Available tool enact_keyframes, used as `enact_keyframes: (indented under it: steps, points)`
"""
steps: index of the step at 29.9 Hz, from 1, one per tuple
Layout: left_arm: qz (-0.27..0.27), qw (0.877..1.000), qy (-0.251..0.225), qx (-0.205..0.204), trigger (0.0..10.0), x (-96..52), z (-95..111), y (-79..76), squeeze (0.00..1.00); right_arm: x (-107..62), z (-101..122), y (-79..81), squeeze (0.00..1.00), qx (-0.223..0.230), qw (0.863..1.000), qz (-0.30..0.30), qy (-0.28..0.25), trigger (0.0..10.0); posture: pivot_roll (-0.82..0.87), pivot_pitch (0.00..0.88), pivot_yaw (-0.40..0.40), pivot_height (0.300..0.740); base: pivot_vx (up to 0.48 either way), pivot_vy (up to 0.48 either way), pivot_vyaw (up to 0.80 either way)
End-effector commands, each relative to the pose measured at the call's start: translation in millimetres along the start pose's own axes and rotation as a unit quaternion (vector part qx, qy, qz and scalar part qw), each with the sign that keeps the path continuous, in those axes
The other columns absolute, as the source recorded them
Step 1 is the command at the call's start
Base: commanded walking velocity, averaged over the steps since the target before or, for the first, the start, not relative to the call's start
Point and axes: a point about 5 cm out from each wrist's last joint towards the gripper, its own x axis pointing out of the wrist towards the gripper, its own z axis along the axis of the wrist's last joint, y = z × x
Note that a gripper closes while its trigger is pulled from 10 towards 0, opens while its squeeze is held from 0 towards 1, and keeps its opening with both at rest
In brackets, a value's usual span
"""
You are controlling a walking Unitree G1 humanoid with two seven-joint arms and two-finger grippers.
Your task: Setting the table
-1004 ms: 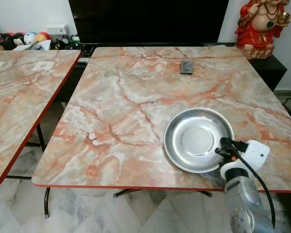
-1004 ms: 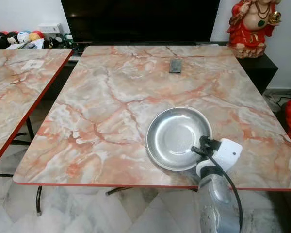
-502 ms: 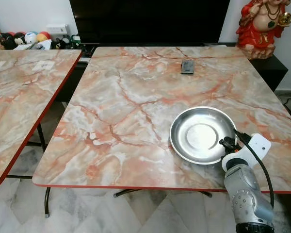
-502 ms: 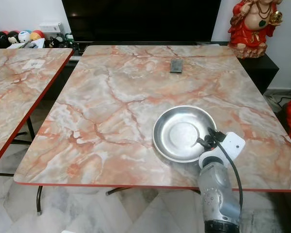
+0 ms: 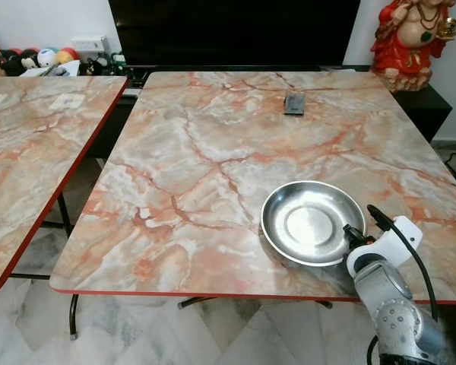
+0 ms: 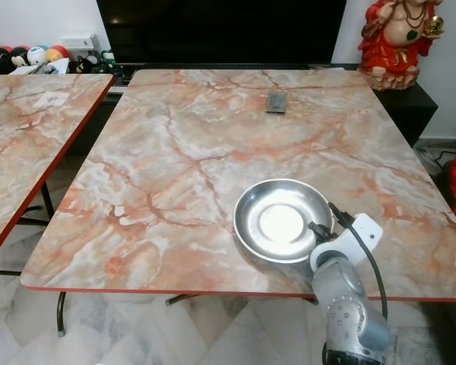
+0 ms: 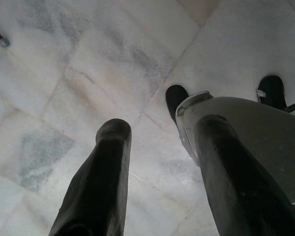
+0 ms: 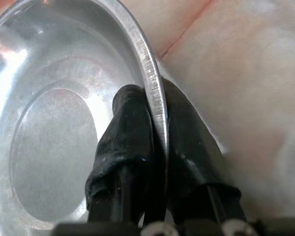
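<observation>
Your two head views look forward and down from above the near edge of the worktop point(image 5: 213, 152), taking in its whole marbled top, a second worktop point(image 5: 30, 144) to your left and a red statue point(image 5: 410, 34) at the far right corner. They share this scene, slightly offset sideways. Your right wrist view sits very close along the right tool point(image 8: 155, 132), facing the steel plate point(image 8: 49, 128) rim and the worktop. Your left wrist view faces down past the left tool point(image 7: 160, 162) at the tiled floor point(image 7: 78, 73).

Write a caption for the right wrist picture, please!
The right gripper pinches the steel plate by its rim, one black finger inside and one outside, over the marble table.
</observation>
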Motion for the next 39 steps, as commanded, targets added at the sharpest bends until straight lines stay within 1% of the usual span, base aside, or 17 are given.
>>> enact_keyframes:
  steps: [1, 4, 10, 14, 19, 20, 21, 26, 27, 28, 29, 30, 32, 33, 34, 35, 39]
  points:
    - [-0.010, 1.000, 0.029, -0.003, 10.0, -3.4, -16.5, -8.7, 0.00, -2.7, -5.0, -12.3, 0.00, -0.010, 0.999, -0.029, 0.014, 10.0, -0.09, 0.144, -0.007, 0.740, 0.000, 0.000, 0.00]
    - [-0.011, 0.999, 0.033, -0.002, 10.0, -4.1, -19.3, -10.4, 0.00, -3.9, -8.0, -15.9, 0.00, -0.011, 0.999, -0.036, 0.023, 10.0, -0.09, 0.144, -0.007, 0.740, 0.000, 0.000, 0.00]
    - [-0.008, 0.999, 0.035, -0.002, 10.0, -4.6, -20.2, -8.3, 0.00, -6.8, -14.3, -11.9, 0.00, -0.018, 0.998, -0.031, 0.047, 10.0, -0.08, 0.146, -0.009, 0.740, 0.000, 0.000, 0.00]
    - [-0.008, 0.999, 0.032, -0.002, 10.0, -3.8, -17.9, -8.3, 0.00, -10.4, -14.4, -11.7, 0.00, -0.025, 0.998, -0.027, 0.051, 10.0, -0.09, 0.147, -0.008, 0.740, 0.000, 0.000, 0.00]
    - [-0.012, 1.000, 0.027, 0.000, 10.0, -2.0, -13.7, -13.8, 0.00, -12.3, -16.2, -16.7, 0.01, -0.027, 0.997, -0.037, 0.056, 10.0, -0.09, 0.147, -0.010, 0.740, 0.000, 0.000, 0.00]
    - [-0.013, 1.000, 0.026, 0.000, 10.0, -1.7, -12.9, -14.4, 0.00, -12.5, -16.4, -16.9, 0.96, -0.027, 0.997, -0.037, 0.056, 10.0, -0.09, 0.147, -0.010, 0.740, 0.000, 0.000, 0.00]
    - [-0.013, 1.000, 0.025, 0.000, 10.0, -1.6, -12.4, -14.6, 0.00, -12.6, -16.5, -16.9, 1.00, -0.027, 0.997, -0.037, 0.057, 10.0, -0.09, 0.147, -0.010, 0.740, 0.000, 0.000, 0.00]
    - [-0.013, 1.000, 0.020, -0.001, 10.0, -0.8, -9.1, -12.9, 0.00, -14.2, -15.7, -14.1, 1.00, -0.040, 0.997, -0.035, 0.058, 10.0, -0.09, 0.146, -0.011, 0.740, 0.000, 0.000, 0.00]
    - [-0.012, 1.000, 0.020, -0.001, 10.0, -0.7, -8.8, -12.3, 0.00, -14.4, -15.7, -14.2, 0.93, -0.039, 0.997, -0.035, 0.058, 10.0, -0.09, 0.146, -0.011, 0.740, 0.000, 0.000, 0.00]
    - [-0.012, 1.000, 0.019, -0.001, 10.0, -0.7, -8.5, -11.6, 0.00, -14.6, -15.7, -14.6, 0.78, -0.038, 0.997, -0.036, 0.058, 10.0, -0.09, 0.146, -0.011, 0.740, 0.000, 0.000, 0.00]
    - [-0.012, 1.000, 0.019, -0.001, 10.0, -0.7, -8.3, -11.1, 0.00, -14.9, -15.8, -15.8, 0.71, -0.040, 0.997, -0.039, 0.057, 10.0, -0.09, 0.146, -0.011, 0.740, 0.000, 0.000, 0.00]
    - [-0.011, 1.000, 0.019, -0.001, 10.0, -0.8, -8.6, -10.4, 0.00, -15.5, -16.2, -17.9, 0.54, -0.044, 0.996, -0.045, 0.056, 10.0, -0.09, 0.147, -0.010, 0.740, 0.000, 0.000, 0.00]
    - [-0.011, 1.000, 0.020, -0.001, 10.0, -1.0, -9.2, -9.8, 0.00, -16.0, -16.7, -18.7, 0.55, -0.045, 0.996, -0.047, 0.056, 10.0, -0.09, 0.147, -0.009, 0.740, 0.000, 0.000, 0.00]
    - [-0.011, 1.000, 0.021, 0.000, 10.0, -1.3, -10.0, -9.4, 0.00, -16.6, -15.3, -18.3, 0.49, -0.050, 0.996, -0.046, 0.050, 10.0, -0.09, 0.147, -0.010, 0.740, 0.000, 0.000, 0.00]
    - [-0.011, 1.000, 0.022, 0.000, 10.0, -1.6, -10.8, -9.2, 0.00, -17.0, -14.1, -17.8, 0.41, -0.055, 0.996, -0.045, 0.046, 10.0, -0.09, 0.146, -0.010, 0.740, 0.000, 0.000, 0.00]
    - [-0.011, 1.000, 0.022, 0.000, 10.0, -1.8, -11.4, -9.0, 0.00, -17.2, -13.3, -17.4, 0.00, -0.058, 0.996, -0.045, 0.044, 10.0, -0.09, 0.146, -0.010, 0.740, 0.000, 0.000, 0.00]
    - [-0.011, 1.000, 0.026, 0.000, 10.0, -3.3, -15.5, -8.2, 0.00, -19.5, -6.3, -17.0, 0.00, -0.077, 0.995, -0.056, 0.024, 10.0, -0.09, 0.146, -0.009, 0.740, 0.000, 0.000, 0.00]
